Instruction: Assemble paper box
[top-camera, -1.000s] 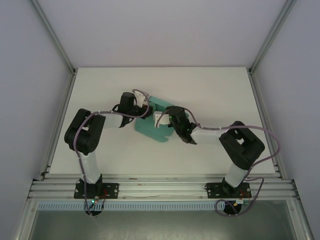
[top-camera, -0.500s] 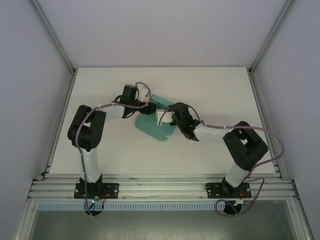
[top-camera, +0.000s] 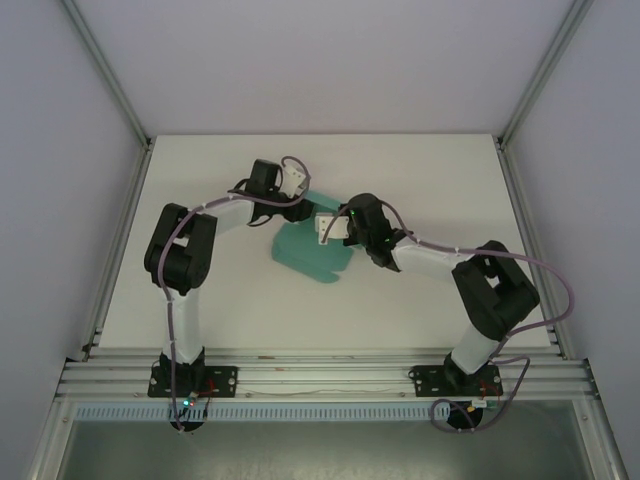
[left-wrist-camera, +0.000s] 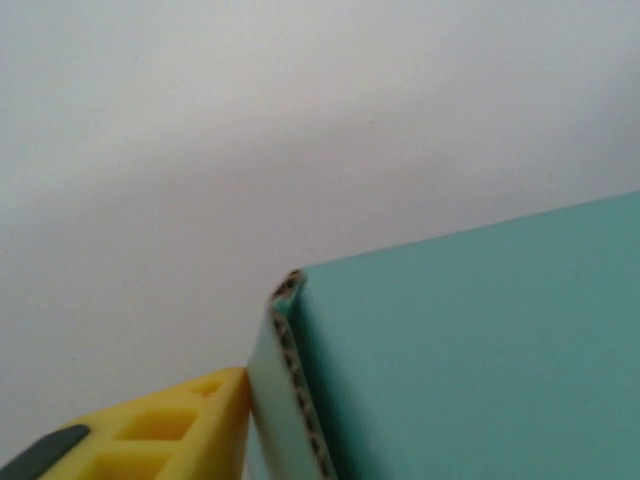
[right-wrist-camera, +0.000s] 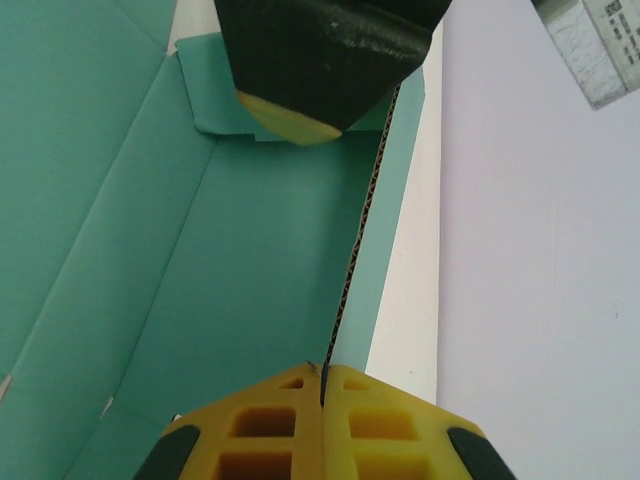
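Paper box: teal-green corrugated card, partly folded, lying near the middle of the white table, between the two grippers.
Card material: smooth matte faces; at the cut edges a thin brown wavy core shows between the two skins.
Box shape, top view: a flat sheet with a rounded near corner, and the far end raised.
Box shape, right wrist view: a flat floor panel with straight crease lines, one long wall standing upright on the right side, and a small tab folded at the far corner.
Box shape, left wrist view: a panel corner with a roughly vertical cut edge.
Right gripper: its yellow block-patterned pads are pressed together on the top edge of the upright wall, with the thin card pinched in the seam between them.
Left gripper: at the far end of the box. One yellow finger with square hollows sits just beside the outer face of the panel corner; a black finger with a yellow tip hangs over the inside. Whether it pinches the card, I cannot tell.
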